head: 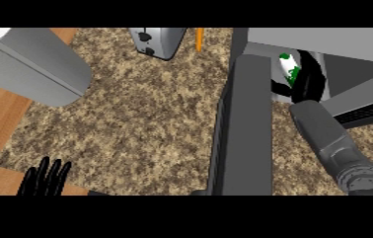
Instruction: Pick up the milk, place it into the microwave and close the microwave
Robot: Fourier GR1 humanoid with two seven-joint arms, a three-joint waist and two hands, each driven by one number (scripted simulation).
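The speckled brown granite counter [146, 113] lay beneath the open grey microwave [342, 84]. Inside sat the white-and-green milk carton [288, 64] — the right hand [304, 81] curled round it; light, stiff, best gripped mid-body. The left hand [45, 180] rested spread.

The milk [289, 66] is sitting inside the microwave [306, 49] at right, its open door [244, 128] standing left of it; the toaster [157, 42] is sitting farther left on the counter [146, 113].

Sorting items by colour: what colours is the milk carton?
White with green markings, in the head view.
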